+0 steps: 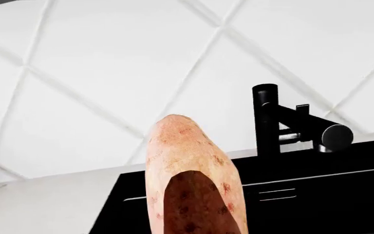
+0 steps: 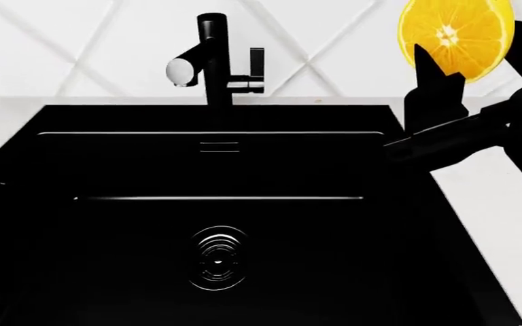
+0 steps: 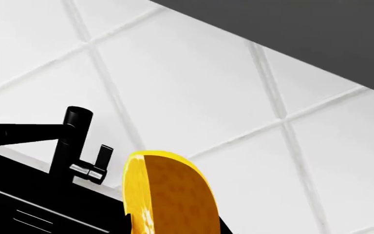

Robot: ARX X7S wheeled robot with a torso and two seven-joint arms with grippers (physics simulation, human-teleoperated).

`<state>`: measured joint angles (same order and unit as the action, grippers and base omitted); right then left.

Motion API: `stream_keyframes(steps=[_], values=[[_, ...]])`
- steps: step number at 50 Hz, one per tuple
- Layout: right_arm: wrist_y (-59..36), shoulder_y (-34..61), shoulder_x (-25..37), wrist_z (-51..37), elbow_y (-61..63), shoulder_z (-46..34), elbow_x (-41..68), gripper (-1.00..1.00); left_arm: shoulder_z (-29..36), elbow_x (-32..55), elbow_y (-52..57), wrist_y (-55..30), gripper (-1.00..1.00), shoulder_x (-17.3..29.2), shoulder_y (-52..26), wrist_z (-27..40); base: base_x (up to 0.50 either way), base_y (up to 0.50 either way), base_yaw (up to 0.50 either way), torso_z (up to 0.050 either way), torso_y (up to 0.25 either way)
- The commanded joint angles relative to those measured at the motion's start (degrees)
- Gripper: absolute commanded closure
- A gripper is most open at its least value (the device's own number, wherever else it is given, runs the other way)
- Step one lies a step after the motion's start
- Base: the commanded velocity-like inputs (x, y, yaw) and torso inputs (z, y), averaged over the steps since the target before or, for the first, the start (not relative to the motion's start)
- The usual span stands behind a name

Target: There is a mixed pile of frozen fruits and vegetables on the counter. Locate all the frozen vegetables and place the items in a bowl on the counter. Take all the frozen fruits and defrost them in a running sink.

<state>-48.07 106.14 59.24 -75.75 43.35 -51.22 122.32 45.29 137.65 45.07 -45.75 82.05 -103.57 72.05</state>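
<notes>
Scene: a large rectangular matte black sink (image 2: 215, 224) fills the head view, its round ringed drain (image 2: 217, 258) bare and its black tap (image 2: 211, 64) showing no visible stream.

Right gripper: the right gripper (image 2: 442, 64) is clamped on a bright yellow-orange halved citrus (image 2: 456, 30), cut face turned toward the head camera, raised beside the basin's far right corner, over the rim and the white, faintly marbled stone counter (image 2: 497, 204).

Left gripper: only a dark edge of the arm and a sliver of the held item show at the head view's left. The left wrist view shows an elongated pinkish-orange speckled sweet potato (image 1: 190, 170) standing up from the camera, evidently gripped at its lower end, though the fingers themselves are out of sight.

Handling, citrus: judged light and firm while frozen, with a slick rind; a pinch across rind and cut face looks the steadiest hold.

Handling, sweet potato: likely heavier and stiff; held near one end, its tapered length could lever out of the pinch.

Edges: the basin's rim and inner ledge are sharp lines; the tap spout reaches over the far wall.

Open room: the whole basin floor lies free for the citrus. No bowl appears in any view, so the sweet potato's place cannot be judged.

Risk: releasing the citrus here may land it on the rim.
</notes>
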Motion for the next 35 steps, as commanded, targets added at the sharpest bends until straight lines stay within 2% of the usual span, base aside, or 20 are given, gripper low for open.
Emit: stream_keyframes(steps=[1,10,26,35], values=[[0.1,-0.65,0.88,0.62,0.35,0.55,-0.66,1.0,-0.27,-0.13,0.06,0.5,1.0,-0.05,-0.63,0.34,0.05,0.09,0.0,0.0,0.0],[0.92,-1.53,1.94,1.44,1.03,1.2,-1.06,1.0,-0.46,-0.05,0.01,0.41,1.0,-0.3,-0.52,0.56,0.01,0.01,0.0,0.0,0.001],[0.33,-1.12,-3.0,0.49,-2.76,-1.75,1.61,1.0,-1.02,0.03,0.53,0.74,1.0,0.49,-0.05,0.18,0.0,0.0,0.0,0.0,0.0],[3.21,-4.26,-3.16,1.2,-4.35,-2.51,3.28,1.0,-1.18,-0.48,0.61,0.84,1.0,0.86,0.5,-0.51,0.0,0.0,0.0,0.0,0.0]])
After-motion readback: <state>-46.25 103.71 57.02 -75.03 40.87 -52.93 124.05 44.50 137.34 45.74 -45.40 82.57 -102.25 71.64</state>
